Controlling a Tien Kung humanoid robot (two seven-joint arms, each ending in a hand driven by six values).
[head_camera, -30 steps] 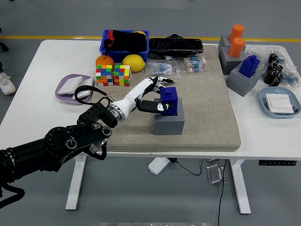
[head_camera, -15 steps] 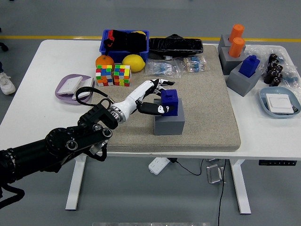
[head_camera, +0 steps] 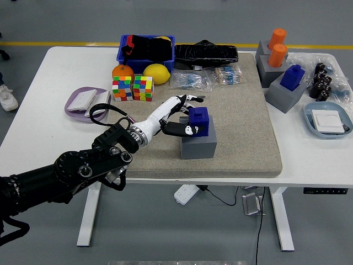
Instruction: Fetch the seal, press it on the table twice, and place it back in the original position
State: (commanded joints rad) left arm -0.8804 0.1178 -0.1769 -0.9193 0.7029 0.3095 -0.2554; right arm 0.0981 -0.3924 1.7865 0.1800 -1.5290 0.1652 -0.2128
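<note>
The blue seal (head_camera: 199,118) sits upright in its grey block holder (head_camera: 198,148) in the middle of the beige mat (head_camera: 242,127). My left hand (head_camera: 187,115), white with dark fingertips, reaches in from the lower left and is at the seal's left side. Its thumb (head_camera: 177,128) lies against the seal's front face. The other fingers (head_camera: 190,100) spread loosely above and behind the seal's top corner and do not clamp it. My right arm is out of view.
Two Rubik's cubes (head_camera: 133,88), an orange (head_camera: 122,71) and a lemon (head_camera: 156,73) lie behind my arm. A purple plate (head_camera: 83,102) sits to the left. Grey blocks with orange seals (head_camera: 277,47) and another blue seal (head_camera: 292,77) stand at the right, near a blue plate (head_camera: 328,118).
The seal has sunk a little lower into its grey holder. My left hand has loosened slightly and stayed almost in place.
</note>
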